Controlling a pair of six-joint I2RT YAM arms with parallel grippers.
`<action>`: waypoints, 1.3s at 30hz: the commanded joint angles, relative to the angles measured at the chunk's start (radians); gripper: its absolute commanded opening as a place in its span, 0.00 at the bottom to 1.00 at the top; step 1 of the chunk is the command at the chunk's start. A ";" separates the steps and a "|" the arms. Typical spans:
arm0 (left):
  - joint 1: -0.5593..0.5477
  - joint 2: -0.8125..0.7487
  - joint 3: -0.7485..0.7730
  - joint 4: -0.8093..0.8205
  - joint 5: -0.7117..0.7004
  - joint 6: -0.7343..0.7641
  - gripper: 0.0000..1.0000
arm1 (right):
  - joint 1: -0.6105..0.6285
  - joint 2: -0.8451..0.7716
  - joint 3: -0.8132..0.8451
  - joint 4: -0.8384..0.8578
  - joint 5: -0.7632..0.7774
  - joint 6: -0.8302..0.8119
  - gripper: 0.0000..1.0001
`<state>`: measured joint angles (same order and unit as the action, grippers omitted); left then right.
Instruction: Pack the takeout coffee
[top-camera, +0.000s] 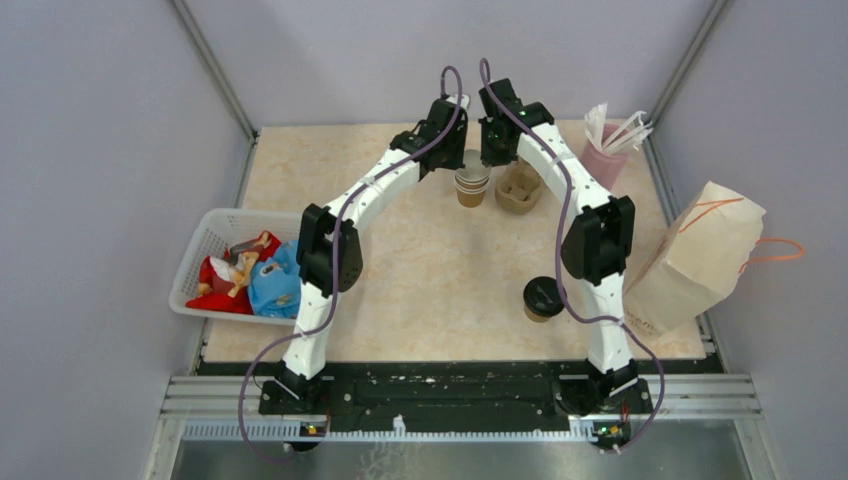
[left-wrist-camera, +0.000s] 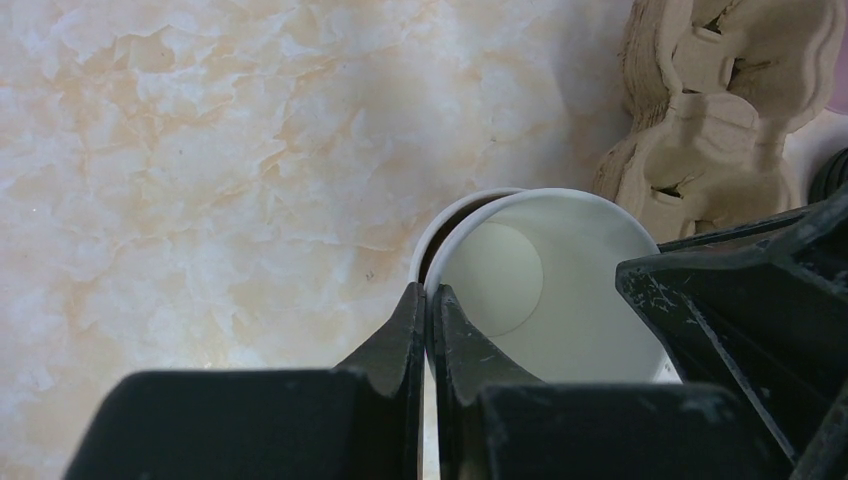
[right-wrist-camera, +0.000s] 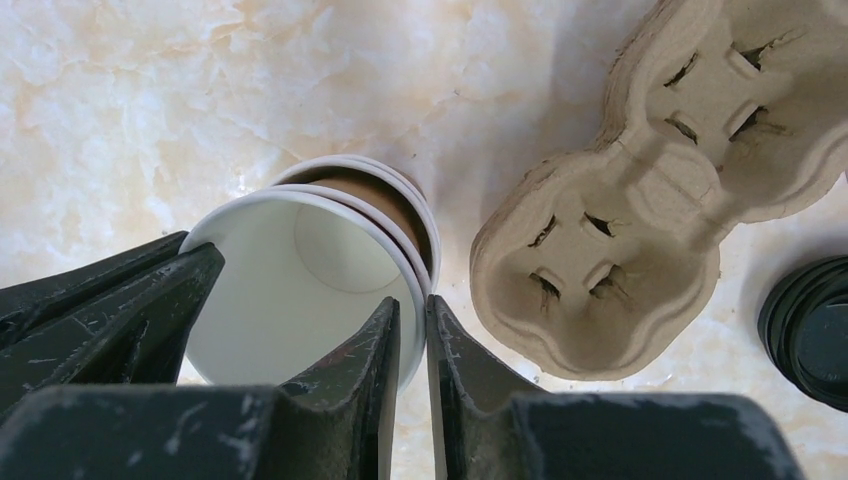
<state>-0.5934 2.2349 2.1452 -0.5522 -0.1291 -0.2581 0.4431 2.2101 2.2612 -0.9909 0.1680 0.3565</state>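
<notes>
Right now your paper bag (top-camera: 700, 250) sits at the right edge. The pulp carrier (right-wrist-camera: 620, 230) is just beside the nested paper cups (top-camera: 472, 188) at the far centre. One lidded cup (top-camera: 541, 298) stands near the right arm's base. Your left gripper (left-wrist-camera: 430, 300) is clenched on the rim of the top cup (left-wrist-camera: 560, 290), and the right gripper (right-wrist-camera: 412, 310) looks pinched on that rim from the other side. Thin paper is light and dents easily, so I'd hold only the stiffer rolled rim and pull gently.

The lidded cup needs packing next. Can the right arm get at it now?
Probably not yet: the lidded cup stands clear, but the right gripper has its jaws pinching the cup stack.
</notes>
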 joint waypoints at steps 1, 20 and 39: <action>-0.007 0.012 0.054 0.020 0.000 0.011 0.00 | 0.009 0.006 0.036 0.018 -0.021 -0.005 0.16; 0.144 -0.126 -0.138 0.095 0.366 -0.250 0.84 | -0.080 -0.102 -0.159 0.143 -0.252 0.108 0.00; 0.228 -0.140 -0.398 0.334 0.608 -0.494 0.78 | -0.093 -0.086 -0.131 0.141 -0.290 0.107 0.00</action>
<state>-0.3691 2.1178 1.7363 -0.3115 0.4213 -0.7013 0.3439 2.1761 2.1014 -0.8795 -0.1024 0.4568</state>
